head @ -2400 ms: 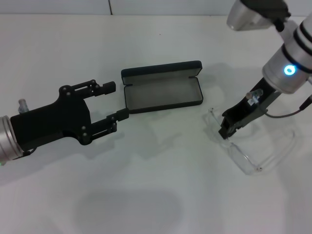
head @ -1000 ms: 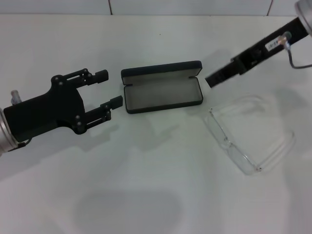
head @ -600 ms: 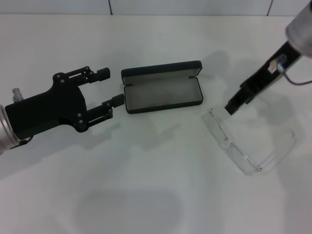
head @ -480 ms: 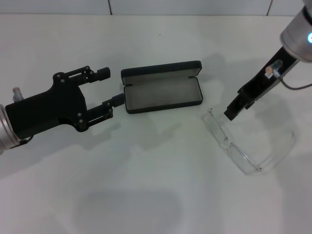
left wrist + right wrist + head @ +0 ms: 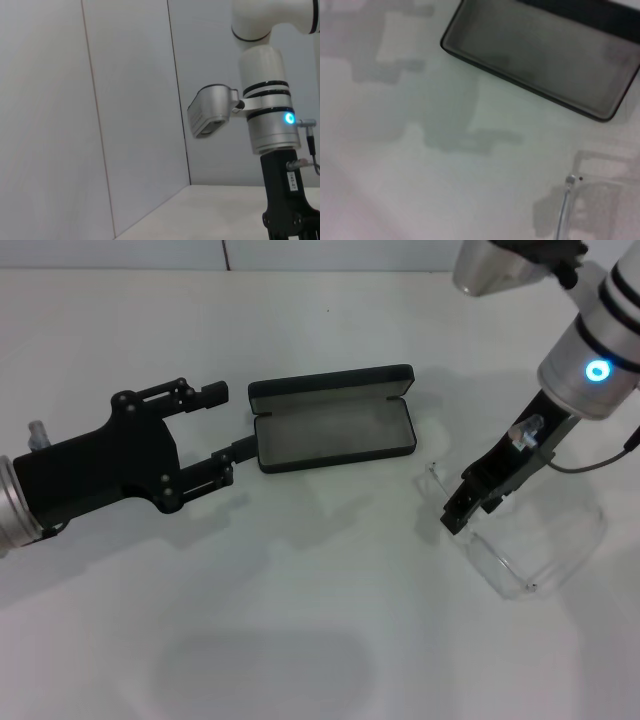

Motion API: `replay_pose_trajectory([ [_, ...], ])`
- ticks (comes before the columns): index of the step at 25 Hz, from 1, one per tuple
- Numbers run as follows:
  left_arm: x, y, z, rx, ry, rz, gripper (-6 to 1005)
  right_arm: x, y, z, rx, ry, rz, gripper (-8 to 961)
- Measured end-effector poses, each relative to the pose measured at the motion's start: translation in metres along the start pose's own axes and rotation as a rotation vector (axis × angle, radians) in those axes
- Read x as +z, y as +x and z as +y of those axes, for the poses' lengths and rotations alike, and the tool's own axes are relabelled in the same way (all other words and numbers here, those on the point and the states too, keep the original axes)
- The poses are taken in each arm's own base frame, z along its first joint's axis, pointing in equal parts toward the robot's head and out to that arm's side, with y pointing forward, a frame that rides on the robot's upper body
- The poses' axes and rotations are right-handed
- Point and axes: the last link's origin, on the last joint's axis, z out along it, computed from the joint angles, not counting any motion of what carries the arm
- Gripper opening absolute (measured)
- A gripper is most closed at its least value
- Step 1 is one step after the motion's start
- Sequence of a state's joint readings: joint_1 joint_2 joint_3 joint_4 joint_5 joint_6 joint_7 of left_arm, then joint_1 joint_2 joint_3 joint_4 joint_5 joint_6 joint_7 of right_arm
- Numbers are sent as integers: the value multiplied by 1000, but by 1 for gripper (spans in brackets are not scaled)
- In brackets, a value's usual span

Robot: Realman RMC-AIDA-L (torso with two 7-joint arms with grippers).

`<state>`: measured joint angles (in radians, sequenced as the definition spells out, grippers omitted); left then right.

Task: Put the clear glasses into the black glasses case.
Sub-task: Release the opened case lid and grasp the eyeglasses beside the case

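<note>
The black glasses case (image 5: 335,426) lies open at mid-table, its grey lining bare and its lid standing behind. The clear glasses (image 5: 507,571) rest on the table to its right, lens toward me, arms curving back. My right gripper (image 5: 457,514) is down over the middle of the lens, by the nose bridge. The right wrist view shows the case (image 5: 540,50) and one corner of the glasses (image 5: 566,202). My left gripper (image 5: 228,424) is open just off the case's left end, one fingertip (image 5: 241,450) close to its front corner.
The white table (image 5: 300,620) runs on in front of the case and the glasses. A tiled wall edge lies at the back. In the left wrist view the right arm (image 5: 269,125) stands against a pale wall.
My right gripper lifted off to the back right, then came back down to the middle of the glasses' front. My left gripper edged a little nearer the case. Case and glasses stayed put.
</note>
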<state>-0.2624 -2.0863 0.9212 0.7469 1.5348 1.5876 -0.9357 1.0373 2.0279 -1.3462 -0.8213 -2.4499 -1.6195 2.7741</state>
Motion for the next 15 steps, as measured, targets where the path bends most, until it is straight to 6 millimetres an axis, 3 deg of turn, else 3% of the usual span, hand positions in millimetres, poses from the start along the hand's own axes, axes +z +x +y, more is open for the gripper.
replay_pose_trajectory([
  [15,1,-1,2,-4,-11,-7,609,22,1,-4,43,0,9,560],
])
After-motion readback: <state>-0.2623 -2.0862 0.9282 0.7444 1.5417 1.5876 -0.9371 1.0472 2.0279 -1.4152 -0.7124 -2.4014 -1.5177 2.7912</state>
